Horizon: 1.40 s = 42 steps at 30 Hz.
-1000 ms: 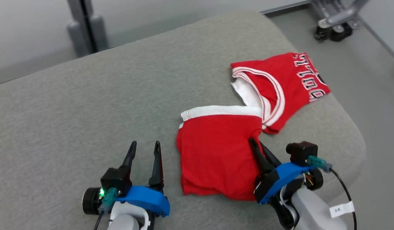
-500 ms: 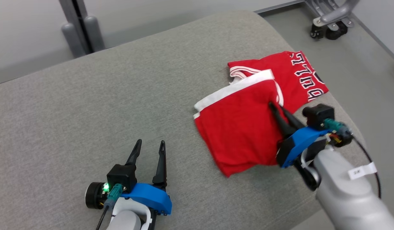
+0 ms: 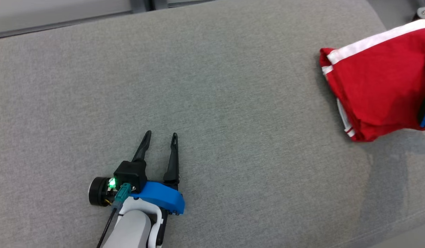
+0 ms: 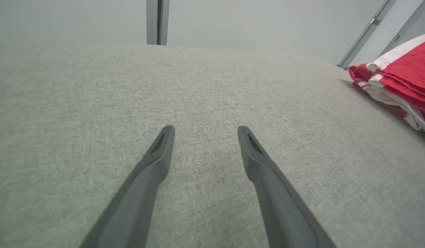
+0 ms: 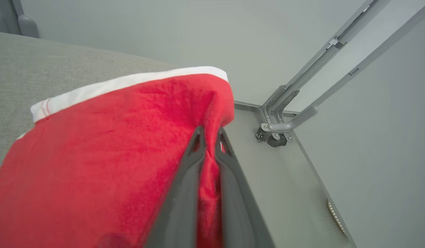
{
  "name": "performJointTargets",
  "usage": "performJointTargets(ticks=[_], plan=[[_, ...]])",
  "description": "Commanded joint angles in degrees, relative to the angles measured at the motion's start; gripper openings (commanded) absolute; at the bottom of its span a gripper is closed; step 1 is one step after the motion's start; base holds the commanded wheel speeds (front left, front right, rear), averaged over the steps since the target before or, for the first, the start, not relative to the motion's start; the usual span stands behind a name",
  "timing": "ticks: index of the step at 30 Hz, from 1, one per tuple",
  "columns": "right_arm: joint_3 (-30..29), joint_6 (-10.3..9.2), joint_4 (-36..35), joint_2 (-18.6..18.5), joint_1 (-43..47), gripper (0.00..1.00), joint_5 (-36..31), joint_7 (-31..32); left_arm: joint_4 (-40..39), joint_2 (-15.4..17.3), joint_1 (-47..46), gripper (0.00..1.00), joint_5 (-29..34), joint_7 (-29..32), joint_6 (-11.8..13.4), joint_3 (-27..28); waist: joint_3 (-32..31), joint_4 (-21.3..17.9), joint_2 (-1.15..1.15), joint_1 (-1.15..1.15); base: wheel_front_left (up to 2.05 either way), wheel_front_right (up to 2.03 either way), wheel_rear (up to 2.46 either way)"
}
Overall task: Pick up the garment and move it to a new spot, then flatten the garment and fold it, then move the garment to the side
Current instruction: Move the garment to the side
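One claw's got it: right claw [image 5: 209,135] pinched shut on the folded red white-trimmed garment [image 3: 377,86] at the grey fabric cushion's [image 3: 233,86] right edge, wide-open empty left claw [image 3: 161,134] well apart leftward.

The garment [image 3: 374,86] is at the cushion's [image 3: 212,86] right end, left pincer [image 3: 161,134] well apart.

The garment [image 3: 377,89] is showing soft, matt red cloth with white trim, while the cushion [image 3: 212,86] is showing coarse-woven grey fabric.
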Motion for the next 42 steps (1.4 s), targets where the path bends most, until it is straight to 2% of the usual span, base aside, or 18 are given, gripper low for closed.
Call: performJointTargets(ticks=[1,2,3,4,8,12,16,19,24,30,39,42], plan=[[-0.72,-0.01,0.19,-0.50,-1.05,0.00,-0.49,-0.01,-0.21,0.10,-1.22,1.00,0.30,-0.25,0.11,0.01,2.14,2.08,0.00,-0.01,0.00,0.00,0.00],[-2.52,-0.01,0.45,-1.45,-1.58,0.39,-1.79,-0.01,-0.22,0.11,-1.45,1.00,0.50,-0.24,0.23,0.15,2.59,2.43,0.00,-0.01,0.00,0.00,0.00],[-4.51,-0.01,0.82,-2.22,-1.78,0.49,-3.00,-0.01,-0.21,0.19,-1.65,1.00,0.50,-0.19,0.34,0.22,2.97,2.78,0.00,-0.01,0.00,0.00,0.00],[-6.88,0.00,1.17,-2.35,-1.69,1.00,-3.87,-0.01,-0.23,0.22,-1.76,1.00,0.60,-0.18,0.50,0.32,3.21,3.01,0.00,-0.01,0.00,0.00,0.00],[-15.82,0.00,-0.84,-1.29,-0.80,1.00,-8.03,-0.02,-0.28,0.60,-2.14,1.00,0.35,-0.05,0.95,0.96,3.81,3.65,0.00,-0.01,0.00,0.00,0.00],[-22.01,0.00,-8.61,4.18,1.93,1.00,-9.47,-0.02,-0.97,0.59,-1.44,1.00,0.13,-0.05,1.53,2.02,2.89,4.20,0.00,-0.01,0.00,0.00,0.00],[-23.08,-0.01,-19.16,11.12,6.17,1.00,-7.89,-0.01,-2.30,0.10,-0.49,1.00,-0.33,-0.13,2.49,3.81,0.84,4.92,0.00,-0.01,0.00,0.00,0.00],[-21.81,0.00,-25.93,15.17,10.52,1.00,-6.70,-0.02,-3.14,0.04,0.25,1.00,-0.50,-0.13,3.09,5.25,-1.12,6.07,0.00,-0.01,0.00,0.00,0.00],[-20.49,0.00,-33.48,19.84,18.58,1.00,-3.44,-0.01,-4.27,0.06,1.82,1.00,-1.09,-0.14,3.87,7.33,-4.52,8.75,0.00,-0.01,0.00,0.00,0.00],[-19.46,0.00,-34.75,23.42,27.54,1.00,-2.66,-0.01,-4.99,0.04,4.28,1.00,-0.66,-0.14,4.78,9.18,-8.42,11.88,0.00,-0.01,0.00,0.00,0.00],[-18.61,0.00,-33.68,24.81,36.25,1.00,-3.92,-0.01,-4.19,0.05,9.12,1.00,-0.55,-0.14,4.90,10.76,-14.95,14.60,0.00,-0.01,0.00,0.00,0.00],[-17.36,0.00,-33.91,24.89,37.96,1.00,-1.94,-0.01,-3.81,0.07,10.82,1.00,-0.38,-0.13,4.37,11.43,-17.07,14.83,0.00,-0.01,0.00,0.00,0.00]])
